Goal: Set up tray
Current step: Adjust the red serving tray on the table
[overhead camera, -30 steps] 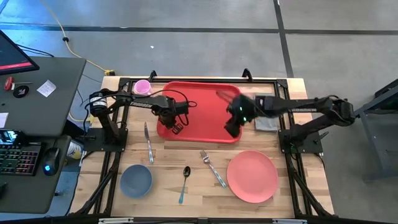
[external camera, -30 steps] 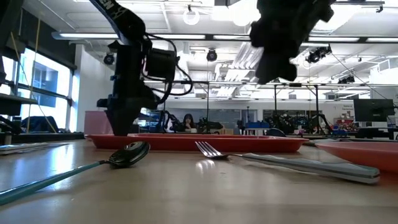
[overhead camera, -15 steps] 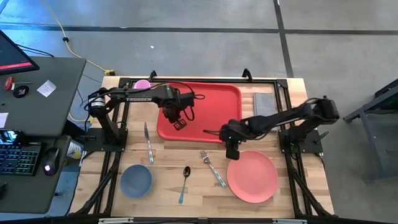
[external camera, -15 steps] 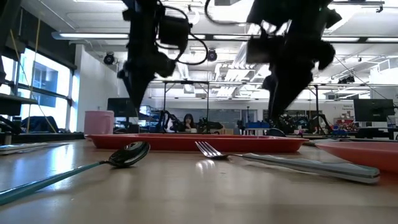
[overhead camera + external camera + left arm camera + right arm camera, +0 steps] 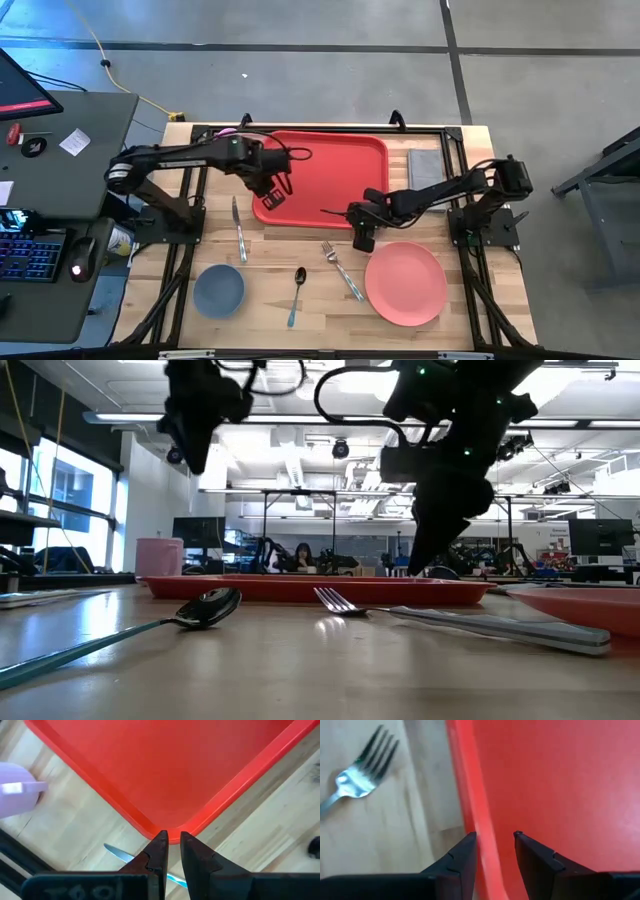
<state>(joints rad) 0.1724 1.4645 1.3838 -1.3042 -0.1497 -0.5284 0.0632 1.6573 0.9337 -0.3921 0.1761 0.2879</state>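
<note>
Tray: the red tray (image 5: pixel 325 175) lay flat on the wooden table (image 5: pixel 270 285), toward its far side, between the two arms.
Left gripper: the left gripper (image 5: pixel 273 196) hung above the tray's near left corner; the wrist view showed its fingers (image 5: pixel 159 851) almost together, with only a narrow slit between them and nothing in it, the tray's rounded corner (image 5: pixel 167 832) just past the tips.
Right gripper: the right gripper (image 5: pixel 364 238) was low at the tray's near edge, toward its right end; its fingers (image 5: pixel 465 852) stood apart with the raised rim (image 5: pixel 475 820) running between them. Whether the pads touched the rim could not be told.
Fork: a fork (image 5: pixel 341 270) lay on the wood in front of the tray, its tines near the right gripper.
Plate: a salmon-pink plate (image 5: pixel 405 284) sat at the near right.
Spoon: a spoon (image 5: pixel 296 294) with a teal handle lay near the front.
Bowl: a blue-grey bowl (image 5: pixel 218 290) sat at the near left.
Knife: a knife (image 5: pixel 239 228) lay left of the tray.
Cup: a pink cup (image 5: pixel 159 556) stood by the tray's far left corner.
Cloth: a grey folded cloth (image 5: pixel 426 166) lay just right of the tray.
</note>
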